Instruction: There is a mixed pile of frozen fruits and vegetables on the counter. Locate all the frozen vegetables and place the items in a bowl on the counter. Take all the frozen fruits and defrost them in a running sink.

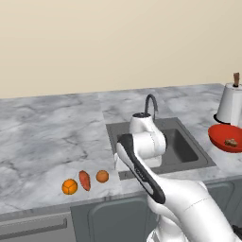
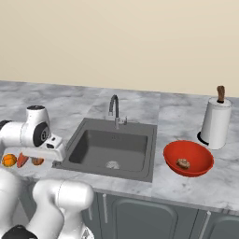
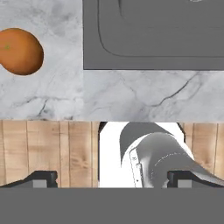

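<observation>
One marble counter [image 1: 47, 127] carries everything you need: sink [image 2: 112, 147] at centre, red bowl [image 2: 188, 158] to its right holding the brown mushroom piece [image 2: 183, 163]. Left of the sink lie two orange balls [image 1: 69, 186] flanking the reddish piece [image 1: 84, 180]. Your gripper [image 3: 112, 179] stands wide, empty.

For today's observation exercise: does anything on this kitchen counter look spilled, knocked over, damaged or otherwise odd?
Nothing stands out. The red bowl sits upright holding one brown lump, three food pieces lie near the counter's front edge, and the sink looks dry.
</observation>
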You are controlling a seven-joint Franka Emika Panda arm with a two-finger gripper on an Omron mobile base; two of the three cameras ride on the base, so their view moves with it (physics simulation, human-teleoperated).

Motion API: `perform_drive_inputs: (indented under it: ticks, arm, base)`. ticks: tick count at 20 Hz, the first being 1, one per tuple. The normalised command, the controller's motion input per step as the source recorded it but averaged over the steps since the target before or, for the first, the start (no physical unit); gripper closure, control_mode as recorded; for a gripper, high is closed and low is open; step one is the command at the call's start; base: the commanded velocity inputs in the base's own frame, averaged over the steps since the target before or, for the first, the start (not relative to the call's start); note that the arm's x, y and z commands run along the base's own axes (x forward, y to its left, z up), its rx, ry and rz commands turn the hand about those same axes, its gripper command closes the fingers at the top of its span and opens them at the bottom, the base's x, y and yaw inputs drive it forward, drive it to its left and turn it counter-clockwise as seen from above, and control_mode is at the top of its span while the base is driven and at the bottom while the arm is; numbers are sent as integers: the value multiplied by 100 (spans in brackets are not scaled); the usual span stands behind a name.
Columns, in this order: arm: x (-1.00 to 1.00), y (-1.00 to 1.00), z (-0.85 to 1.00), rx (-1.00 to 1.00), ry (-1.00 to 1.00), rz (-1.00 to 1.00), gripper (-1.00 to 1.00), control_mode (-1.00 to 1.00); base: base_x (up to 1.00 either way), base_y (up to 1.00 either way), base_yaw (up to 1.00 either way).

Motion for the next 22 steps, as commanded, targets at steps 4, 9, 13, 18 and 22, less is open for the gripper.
perform_drive_inputs:
  ticks: [4,9,13,18,22]
  arm:
    - [13,88,-7,-7,1,3,-100,-100]
    - [40,84,-6,-8,0,0,-100,-100]
    - [52,67,-6,-5,0,0,-100,-100]
    - [49,70,-14,-3,1,0,-100,-100]
    - [49,64,-15,-1,1,0,-100,-100]
  base:
    - [0,0,0]
    - [0,0,0]
    - [0,0,0]
    - [0,0,0]
    - [0,0,0]
